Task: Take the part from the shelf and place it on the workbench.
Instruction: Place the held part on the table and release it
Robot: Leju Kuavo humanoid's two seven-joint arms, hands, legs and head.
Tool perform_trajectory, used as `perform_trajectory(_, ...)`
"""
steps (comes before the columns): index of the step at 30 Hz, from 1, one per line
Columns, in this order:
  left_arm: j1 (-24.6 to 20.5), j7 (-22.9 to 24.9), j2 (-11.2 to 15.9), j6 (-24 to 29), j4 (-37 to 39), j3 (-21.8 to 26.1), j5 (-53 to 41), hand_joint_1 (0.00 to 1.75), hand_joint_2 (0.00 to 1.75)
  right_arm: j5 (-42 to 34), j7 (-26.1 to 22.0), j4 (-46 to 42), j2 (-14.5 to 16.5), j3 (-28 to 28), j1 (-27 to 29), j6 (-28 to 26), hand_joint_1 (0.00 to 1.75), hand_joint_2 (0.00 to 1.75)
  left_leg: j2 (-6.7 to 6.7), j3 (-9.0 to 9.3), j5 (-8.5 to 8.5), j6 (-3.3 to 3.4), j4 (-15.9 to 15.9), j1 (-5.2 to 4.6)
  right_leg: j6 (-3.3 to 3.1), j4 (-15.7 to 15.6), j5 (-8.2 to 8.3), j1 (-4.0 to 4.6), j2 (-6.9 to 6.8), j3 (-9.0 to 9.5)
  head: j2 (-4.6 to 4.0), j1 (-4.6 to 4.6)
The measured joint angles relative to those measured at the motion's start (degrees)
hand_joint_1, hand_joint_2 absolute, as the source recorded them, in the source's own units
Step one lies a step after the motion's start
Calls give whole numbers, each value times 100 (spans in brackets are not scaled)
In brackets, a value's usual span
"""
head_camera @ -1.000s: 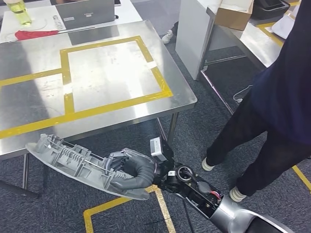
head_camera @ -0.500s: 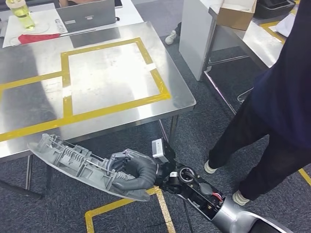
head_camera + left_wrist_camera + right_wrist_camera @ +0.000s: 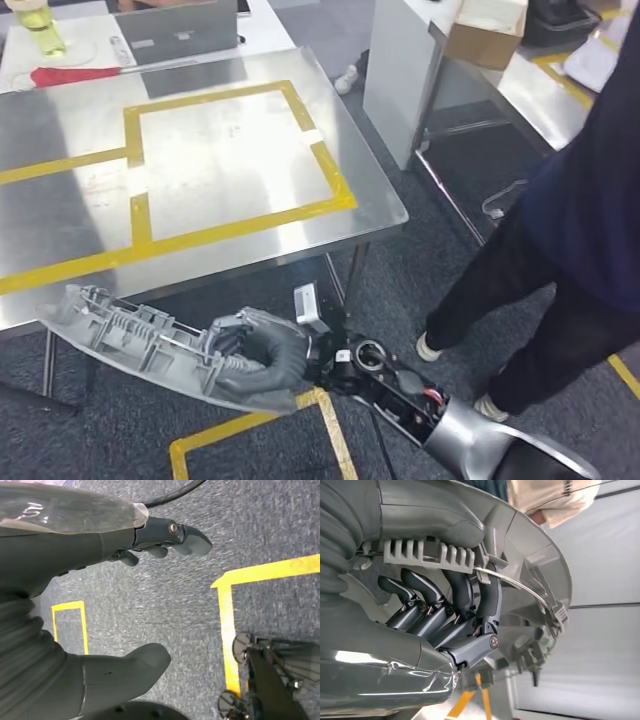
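The part [image 3: 143,342] is a long grey ribbed plastic panel, held level in front of the steel workbench [image 3: 355,170] and below its near edge. My right hand [image 3: 260,358] grips the panel's right end. In the right wrist view its fingers [image 3: 444,607] curl into the part's ribbed inner side [image 3: 523,590]. My left hand [image 3: 113,595] hangs over the carpet with thumb and fingers apart and nothing between them. Yellow tape outlines a rectangle [image 3: 226,150] on the bench top.
A person in dark clothes [image 3: 573,230] stands close on the right. A laptop [image 3: 177,25], a red cloth [image 3: 72,73] and a yellow-green bottle [image 3: 38,22] lie at the bench's far side. A second steel table with a cardboard box [image 3: 483,30] stands behind. Yellow floor tape [image 3: 249,425] runs under the part.
The whole view has shifted slightly, so the camera moved. The part and my right hand sit a little lower and further left in the picture, still gripped the same way.
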Motion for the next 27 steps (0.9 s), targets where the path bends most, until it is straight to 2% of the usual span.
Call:
perform_trajectory(2,-1,2,9,1,2,0,-6,0,175,-3,-5,0,-3,-2,-2,-2,175,175,-49,-8,-41,130,45,-29,40,31,-52,-29,-1,20,0,86)
perform_trajectory(4,-5,2,22,1,3,-1,-8,0,175,0,-7,0,-5,-6,-7,-3,175,175,-82,16,-71,216,59,-58,68,323,-257,-63,34,-75,0,151)
perform_trajectory(5,-8,2,26,1,4,-1,-10,0,175,1,-8,-1,-5,-10,-11,-3,175,175,-97,30,-79,253,59,-77,67,653,-432,-61,59,-223,0,190)
perform_trajectory(7,-12,2,34,1,4,-1,-18,0,175,1,-11,-1,-8,-22,-7,-9,175,175,-132,38,-90,305,58,-128,26,1547,-803,-35,103,-685,0,260)
perform_trajectory(8,-12,3,38,1,4,-1,-22,0,175,1,-11,-1,-10,-27,-1,-13,175,175,-159,40,-94,325,57,-157,-9,1885,-889,-15,118,-883,0,280)
perform_trajectory(9,-12,3,39,1,4,-2,-27,0,175,1,-11,-1,-14,-32,5,-17,175,175,-190,48,-99,340,57,-185,-56,2012,-853,11,132,-985,0,295)
perform_trajectory(10,-12,4,39,0,3,-4,-30,0,175,2,-10,-1,-16,-37,6,-21,175,175,-225,61,-104,350,57,-208,-113,1889,-698,48,148,-966,0,299)
perform_trajectory(12,-12,4,29,-1,3,-8,-32,0,175,3,-8,-1,-19,-45,0,-25,175,175,-294,99,-114,365,53,-226,-246,1086,-192,149,220,-651,0,307)
perform_trajectory(13,-16,4,21,-2,3,-9,-31,0,175,4,-9,-2,-19,-50,-6,-26,175,175,-323,107,-115,366,52,-234,-301,670,-4,190,274,-478,0,303)
perform_trajectory(14,-19,4,12,-2,3,-10,-30,0,175,5,-10,-3,-19,-55,-14,-27,175,175,-351,104,-112,361,50,-234,-333,365,111,220,320,-354,0,309)
perform_trajectory(15,-19,4,5,-3,2,-11,-28,0,175,6,-11,-3,-19,-59,-20,-27,175,175,-372,95,-104,349,43,-233,-347,203,149,235,354,-295,0,314)
perform_trajectory(17,-13,5,9,-5,3,-13,-25,0,175,8,-12,-4,-19,-67,-27,-27,175,175,-407,88,-85,308,18,-237,-338,109,163,216,338,-260,0,329)
perform_trajectory(19,-6,7,19,-6,3,-13,-23,0,175,9,-10,-7,-17,-74,-31,-32,175,175,-337,49,-181,263,134,-249,-342,6,219,170,293,-207,0,306)
perform_trajectory(20,-10,7,22,-6,2,-13,-23,0,175,10,-11,-7,-17,-79,-33,-39,175,175,-279,-42,-319,238,349,-251,-348,-42,246,149,263,-184,0,275)
perform_trajectory(22,-19,7,24,-6,2,-14,-26,0,175,23,-16,-6,-17,-85,-36,-62,175,175,-185,-393,-714,179,1118,-230,-361,-61,260,147,200,-187,0,193)
perform_trajectory(23,-20,7,25,-6,3,-14,-28,0,175,30,-19,-5,-18,-87,-35,-76,175,175,-167,-566,-856,150,1482,-216,-362,-58,260,146,167,-195,0,157)
perform_trajectory(24,-18,7,28,-6,3,-15,-30,0,175,37,-20,-5,-19,-89,-34,-91,175,175,-151,-661,-896,126,1678,-203,-360,-55,258,145,136,-200,0,128)
perform_trajectory(25,-15,7,31,-6,4,-15,-33,0,175,38,-21,-5,-19,-94,-33,-109,175,175,-133,-629,-816,106,1624,-188,-355,-50,254,142,109,-201,0,106)
perform_trajectory(26,-12,7,36,-6,4,-15,-36,0,175,38,-24,-5,-19,-100,-34,-125,175,175,-108,-468,-636,93,1316,-174,-344,-40,247,138,86,-199,0,89)
perform_trajectory(27,-12,7,43,-6,3,-15,-38,0,175,38,-27,-7,-19,-110,-36,-140,175,175,-61,-226,-425,86,863,-164,-325,-23,234,134,67,-196,0,79)
